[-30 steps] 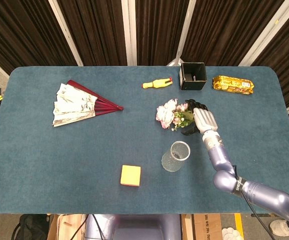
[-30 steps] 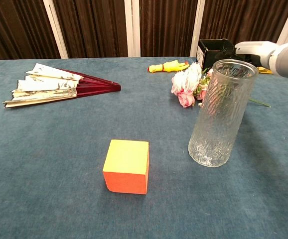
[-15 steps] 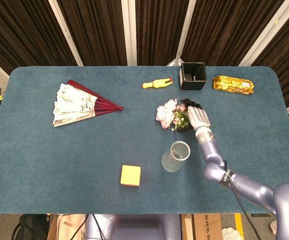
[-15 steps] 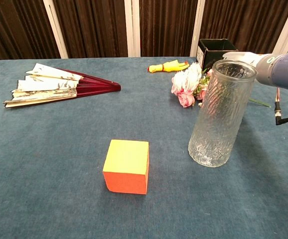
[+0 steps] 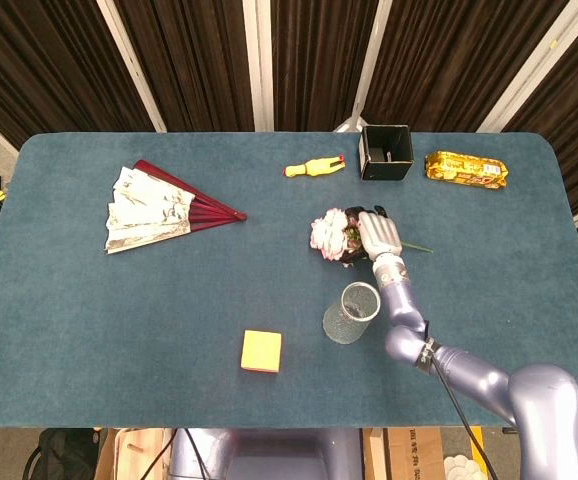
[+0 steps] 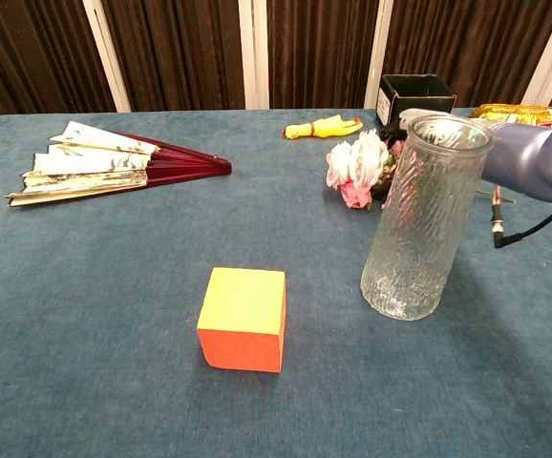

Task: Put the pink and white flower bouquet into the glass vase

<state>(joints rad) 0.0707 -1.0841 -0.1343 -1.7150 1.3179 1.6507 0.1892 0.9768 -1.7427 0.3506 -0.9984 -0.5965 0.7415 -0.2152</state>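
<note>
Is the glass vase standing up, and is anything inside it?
Standing up and empty. The glass vase rests on its base, mouth upward, and you see straight through it. The bouquet is outside, by the right hand.

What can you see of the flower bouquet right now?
The flower bouquet is a small bunch of pink and white blooms with some green leaves, looking artificial. It lies on its side on the blue table, blooms toward the fan side, with a thin green stem poking out past the right hand. That hand lies over its stem end, seemingly gripping it. It sits just beyond the glass vase, not in it.
</note>
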